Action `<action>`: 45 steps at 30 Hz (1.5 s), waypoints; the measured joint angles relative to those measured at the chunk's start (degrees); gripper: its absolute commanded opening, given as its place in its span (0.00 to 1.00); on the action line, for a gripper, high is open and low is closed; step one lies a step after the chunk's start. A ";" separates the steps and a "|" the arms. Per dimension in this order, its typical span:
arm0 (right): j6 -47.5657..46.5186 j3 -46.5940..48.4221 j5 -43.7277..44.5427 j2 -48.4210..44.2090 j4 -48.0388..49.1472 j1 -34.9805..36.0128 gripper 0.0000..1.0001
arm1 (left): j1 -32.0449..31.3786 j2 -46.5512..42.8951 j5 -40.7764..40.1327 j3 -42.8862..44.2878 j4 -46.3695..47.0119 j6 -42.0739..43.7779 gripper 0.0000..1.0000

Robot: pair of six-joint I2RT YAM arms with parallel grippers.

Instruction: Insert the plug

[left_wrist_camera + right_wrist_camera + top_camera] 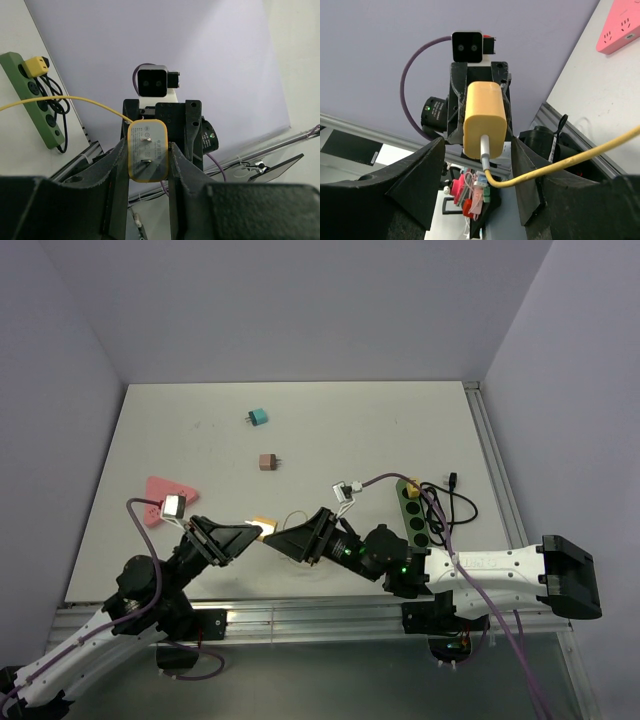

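Note:
A yellow-rimmed white plug with two metal prongs sits between my left gripper's fingers, prong face toward the left wrist camera. In the top view the plug is held above the table's near edge, where my left gripper and right gripper meet tip to tip. In the right wrist view the plug's yellow back and its yellow cable show between my right gripper's wide-open fingers, which do not touch it. The green power strip lies to the right.
A pink triangular power strip lies at the left. A teal plug and a brown plug lie further back. A yellow plug occupies the green strip's far end, and a black cable lies beside the strip.

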 measured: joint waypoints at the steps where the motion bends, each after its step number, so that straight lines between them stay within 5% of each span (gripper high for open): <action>1: -0.02 0.00 0.28 0.00 0.02 0.02 0.62 | 0.00 0.00 0.20 -0.28 0.35 -0.24 0.00; 9: -0.24 0.81 1.51 0.92 -0.07 0.07 0.60 | 0.00 0.04 0.92 -1.18 1.27 -1.14 0.00; 24: -0.24 0.83 3.26 1.51 -0.07 0.09 0.41 | 0.00 -0.13 0.92 -1.33 1.62 -1.16 0.01; 32: -0.52 1.22 3.54 1.84 -0.13 0.09 0.43 | 0.00 -1.01 0.90 -1.57 1.49 -1.16 0.00; 36: -0.98 1.73 3.89 1.92 -0.76 0.17 0.00 | 0.02 -1.11 0.76 -1.60 1.66 -1.18 0.00; 38: -1.55 2.49 3.96 1.92 -1.75 0.20 0.00 | 0.02 -1.33 0.59 -1.62 1.75 -1.27 0.01; 43: -4.87 5.14 3.58 1.84 -6.86 0.11 0.00 | 0.00 -2.64 -0.92 -1.03 -2.29 -0.96 0.91; 45: -7.32 6.73 2.93 1.60 -10.38 -0.46 0.00 | 0.00 -2.99 -2.21 -0.35 -6.21 -1.40 0.99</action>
